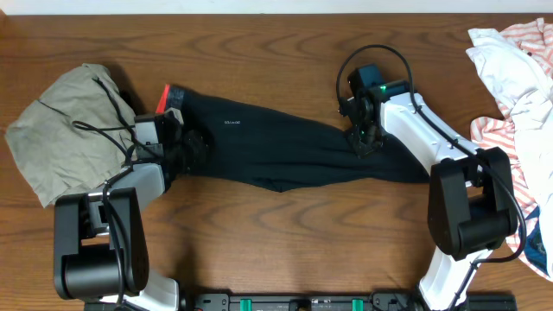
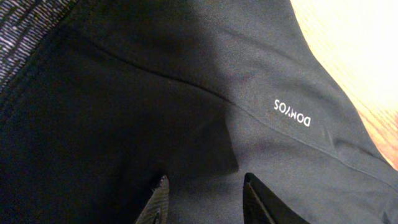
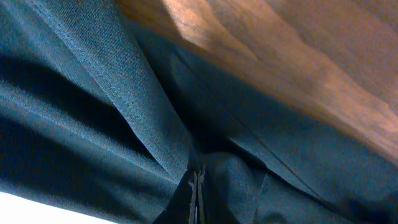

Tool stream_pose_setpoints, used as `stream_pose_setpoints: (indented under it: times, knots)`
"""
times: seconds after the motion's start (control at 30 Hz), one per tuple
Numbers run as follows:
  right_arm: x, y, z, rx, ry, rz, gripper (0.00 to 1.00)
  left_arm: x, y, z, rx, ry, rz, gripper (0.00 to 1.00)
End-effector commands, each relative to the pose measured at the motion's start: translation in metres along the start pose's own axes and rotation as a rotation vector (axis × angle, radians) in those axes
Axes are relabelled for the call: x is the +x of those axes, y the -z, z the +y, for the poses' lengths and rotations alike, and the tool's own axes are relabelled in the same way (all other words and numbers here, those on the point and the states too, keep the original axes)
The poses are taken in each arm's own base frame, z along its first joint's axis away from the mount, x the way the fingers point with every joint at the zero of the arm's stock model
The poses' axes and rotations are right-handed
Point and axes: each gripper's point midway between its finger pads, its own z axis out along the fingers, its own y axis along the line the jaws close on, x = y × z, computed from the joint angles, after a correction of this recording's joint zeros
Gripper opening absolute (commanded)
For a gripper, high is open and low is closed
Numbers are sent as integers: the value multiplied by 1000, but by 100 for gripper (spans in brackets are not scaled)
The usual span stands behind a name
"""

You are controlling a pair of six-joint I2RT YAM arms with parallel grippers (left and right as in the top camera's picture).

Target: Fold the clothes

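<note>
Though under R gripper (image 3: 197, 196), leggings (image 1: 276, 147) (hem hidden)

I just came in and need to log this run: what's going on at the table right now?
Two robot arms are working on a pair of black leggings stretched lengthwise across the wooden table. The right end effector is pinched shut on a gather of fabric partway along the legs. The left end effector sits open over the waistband end, near the logo. One leg is already folded over the other. A khaki garment lies at the left, white and red-striped clothes at the right.
</note>
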Motion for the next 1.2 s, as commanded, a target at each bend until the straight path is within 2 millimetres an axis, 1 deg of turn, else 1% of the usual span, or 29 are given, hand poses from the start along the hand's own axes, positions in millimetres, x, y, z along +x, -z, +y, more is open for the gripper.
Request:
stream_pose_setpoints:
  times: [0.0,0.13,0.27,0.3,0.33,0.37,0.4,0.43,0.5,0.57,0.63,0.7,0.83,0.97,1.03,1.1,1.17]
  knots:
    - [-5,7,-11,11,-44,-39,1,6,-1,16,-66,0,9,40]
    - [-16,7,-33,30,-98,-101,1,6,-1,16,-66,0,9,40]
    - [-30,9,-71,74,-185,-190,3,6,-1,16,-65,0,9,40]
    - [-32,10,-81,84,-208,-210,16,6,-1,16,-65,0,9,40]
    - [-34,10,-88,86,-224,-226,35,6,-1,16,-65,0,9,40]
    - [-35,11,-94,85,-239,-238,47,6,-1,16,-65,0,9,40]
    - [-34,11,-98,81,-249,-241,49,6,-1,16,-66,0,10,40]
    - [-31,10,-102,81,-259,-235,50,6,-1,16,-66,0,10,40]
    - [-24,8,-103,77,-267,-213,49,7,-1,16,-67,2,13,40]
    - [-15,7,-101,68,-270,-176,47,8,-1,16,-69,3,16,40]
    - [0,4,-97,60,-267,-110,48,9,-1,17,-72,6,22,40]
    - [9,6,-99,79,-284,-79,47,10,-1,18,-74,7,26,40]
    - [18,18,-118,155,-385,-83,48,11,-1,18,-75,6,28,40]
    - [22,44,-135,160,-498,-150,52,11,-1,18,-75,4,28,40]
    - [30,55,-142,154,-547,-168,52,11,-1,18,-75,4,28,40]
    - [36,60,-146,137,-570,-171,50,11,-1,18,-75,4,28,40]
    - [46,57,-149,115,-595,-142,50,11,-1,18,-75,4,28,40]
